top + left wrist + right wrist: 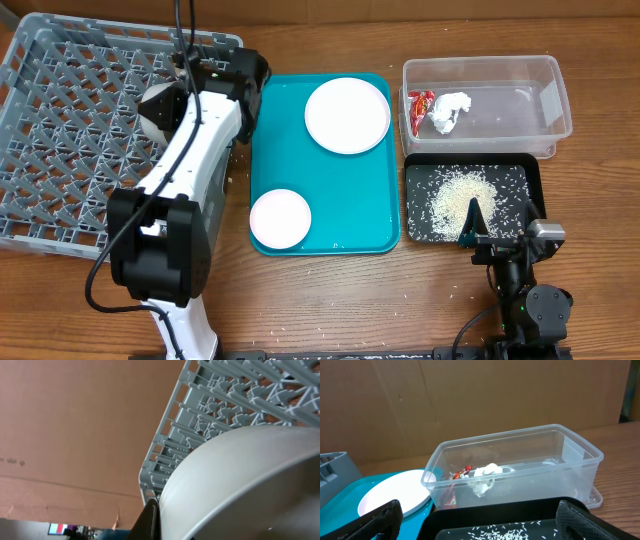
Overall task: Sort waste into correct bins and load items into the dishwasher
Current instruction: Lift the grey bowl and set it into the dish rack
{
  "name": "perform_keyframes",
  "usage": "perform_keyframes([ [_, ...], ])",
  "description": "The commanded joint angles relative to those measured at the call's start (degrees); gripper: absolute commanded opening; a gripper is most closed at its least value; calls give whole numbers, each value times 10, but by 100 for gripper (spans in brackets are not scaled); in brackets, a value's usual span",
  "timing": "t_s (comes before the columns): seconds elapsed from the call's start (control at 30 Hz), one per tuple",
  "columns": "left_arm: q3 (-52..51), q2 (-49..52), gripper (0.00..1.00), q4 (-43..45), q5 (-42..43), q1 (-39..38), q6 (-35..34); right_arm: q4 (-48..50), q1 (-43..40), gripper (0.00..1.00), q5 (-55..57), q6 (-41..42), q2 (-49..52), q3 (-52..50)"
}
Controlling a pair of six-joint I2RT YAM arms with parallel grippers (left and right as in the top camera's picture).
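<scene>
Loading is the step in hand. My left fingers (150,521) pinch the rim of the white bowl (240,485), holding it tilted above the right part of the dish rack (70,120), by the left edge of the counter (330,300). My right fingers (380,520) sit spread and empty over the near rim of the black tray (412,205) of rice (462,195), toward the right edge. The wrapper (421,108) and tissue (451,110) lie in the clear tub (485,62). Next, I judge, I lower the bowl onto the lattice, then release. The plate (346,115) and small dish (280,217) wait on the teal tray (330,200).
</scene>
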Motion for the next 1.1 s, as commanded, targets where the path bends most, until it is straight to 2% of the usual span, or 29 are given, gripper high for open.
perform_keyframes([
  [0.0, 1, -12, 4, 15, -16, 30, -16, 2, -3, 100, -1, -2, -4, -6],
  [0.1, 0, -12, 4, 21, 58, 59, -16, 2, -3, 100, -1, -2, -4, -6],
  [0.3, 0, -8, 4, 30, 95, 56, -16, 2, -3, 100, -1, -2, -4, -6],
  [0.5, -4, 40, 4, 23, 88, 55, -5, 2, -3, 100, -1, -2, -4, -6],
  [0.77, -4, 45, 7, 16, 86, 21, -5, 2, -3, 100, -1, -2, -4, -6],
  [0.8, -4, 45, 10, 13, 85, 12, -5, 2, -3, 100, -1, -2, -4, -6],
  [0.93, -3, 45, 45, -5, 87, -18, -7, 2, -3, 100, -1, -2, -4, -6],
  [1.0, -1, 38, 54, -29, 97, -30, -26, 2, -3, 100, -1, -2, -4, -6],
  [1.07, 13, 13, 59, -64, 143, -47, -55, 2, -3, 100, -1, -2, -4, -6],
])
